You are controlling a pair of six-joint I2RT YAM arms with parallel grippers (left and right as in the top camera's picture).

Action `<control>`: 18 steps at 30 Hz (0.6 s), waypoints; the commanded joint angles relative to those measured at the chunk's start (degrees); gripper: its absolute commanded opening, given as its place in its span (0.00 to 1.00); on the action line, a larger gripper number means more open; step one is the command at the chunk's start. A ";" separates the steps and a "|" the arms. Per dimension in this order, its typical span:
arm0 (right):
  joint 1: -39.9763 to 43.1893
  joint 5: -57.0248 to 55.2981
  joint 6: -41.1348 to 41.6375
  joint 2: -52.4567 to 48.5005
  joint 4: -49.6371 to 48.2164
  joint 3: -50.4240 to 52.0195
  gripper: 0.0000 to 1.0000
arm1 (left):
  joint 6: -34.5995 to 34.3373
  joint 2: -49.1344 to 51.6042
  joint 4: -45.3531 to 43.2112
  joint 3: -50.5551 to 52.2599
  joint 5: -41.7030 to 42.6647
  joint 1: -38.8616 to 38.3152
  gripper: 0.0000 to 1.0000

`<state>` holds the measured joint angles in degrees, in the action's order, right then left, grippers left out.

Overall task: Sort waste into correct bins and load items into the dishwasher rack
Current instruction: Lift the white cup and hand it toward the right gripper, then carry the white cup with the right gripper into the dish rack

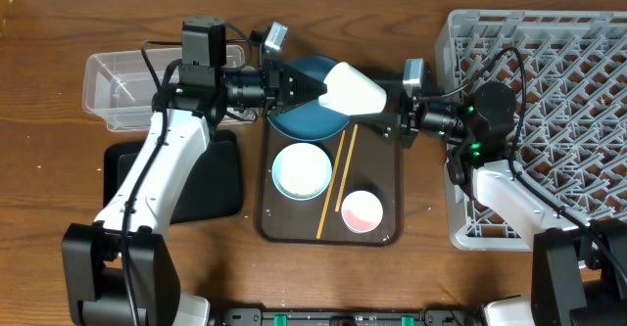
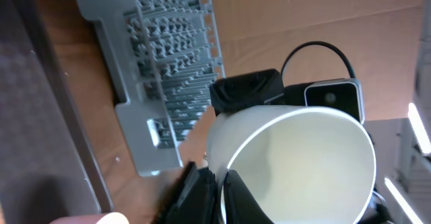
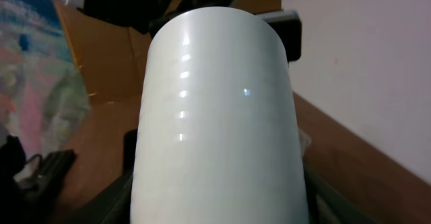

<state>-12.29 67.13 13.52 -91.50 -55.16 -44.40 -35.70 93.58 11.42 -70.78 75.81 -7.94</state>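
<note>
Left end effector (image 1: 310,89) pinches the rim of the white cup (image 1: 355,91), 1 finger inside the wall and 1 outside. The left wrist camera shows the grip, with the cup's mouth open toward the lens.

The cup is held on its side in the air above the dark brown serving tray (image 1: 387,174). Its closed end is turned toward the right end effector (image 1: 394,120), whose fingers stand on either side of the cup's body in the right wrist view. We cannot tell whether they press on it.

We read this as a mid-air handover. The dishwasher rack (image 1: 549,71) lies on the right arm's side of the table (image 1: 39,169), probably an awkward reach for the left arm, so the cup appears set to change hands.

Both arms stretch toward each other above the large blue bowl (image 1: 294,122), wrists nearly in line. The left forearm rises from the near edge, and the right elbow is bent beside the rack.

Below, the white-and-light-blue bowl (image 1: 302,169), the pink cup (image 1: 361,211) and 2 chopsticks (image 1: 338,174) lie on the tray, not yet loaded.
</note>
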 commanded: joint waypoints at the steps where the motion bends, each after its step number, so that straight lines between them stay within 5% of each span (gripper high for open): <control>1: -0.37 -1.22 4.50 -0.46 1.22 -0.48 0.30 | 3.15 0.07 0.55 -0.55 -5.77 -0.17 0.14; 8: 1.97 -4.74 7.76 0.17 4.63 -0.48 0.01 | 11.65 -0.44 9.55 -0.55 -25.97 0.72 0.16; 18: 8.04 -27.87 6.99 8.52 22.60 -0.52 0.01 | 19.06 -7.56 23.82 -0.55 -45.20 4.90 0.16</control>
<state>-6.11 50.68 20.69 -87.15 -35.59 -44.42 -20.67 90.13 33.67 -70.74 39.92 -3.92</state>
